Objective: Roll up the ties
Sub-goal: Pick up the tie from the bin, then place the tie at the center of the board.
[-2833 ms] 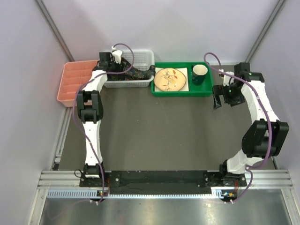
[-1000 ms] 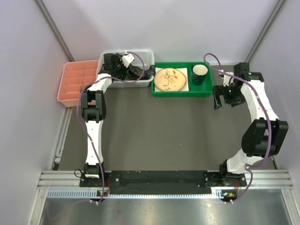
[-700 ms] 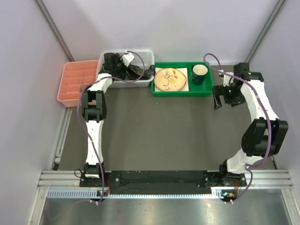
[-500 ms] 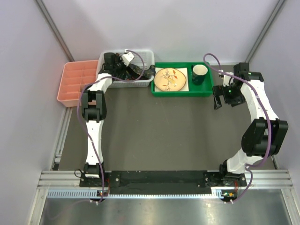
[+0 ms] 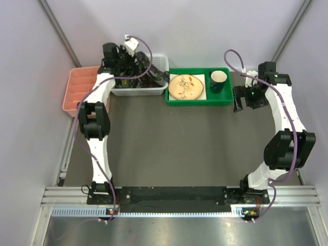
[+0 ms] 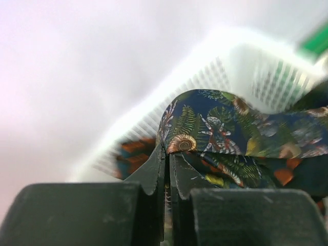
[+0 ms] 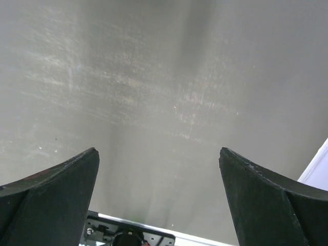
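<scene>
The tie (image 6: 220,128) (dark, printed with ferns and shells) arches up over the white basket (image 6: 154,123), a fold of it clamped between the closed fingers of the left end effector (image 6: 166,169). The right end effector (image 7: 158,154) hangs spread wide over the bare grey counter (image 7: 164,77), beside the green tray (image 5: 197,101). Pale walls (image 5: 205,31) enclose the counter.

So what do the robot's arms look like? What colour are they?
The left arm and the right arm are made of white tubes with chunky black joints. A thin purple cable loops along each one. Each arm ends in a black tool with two flat fingers: the left tool and the right tool.
</scene>
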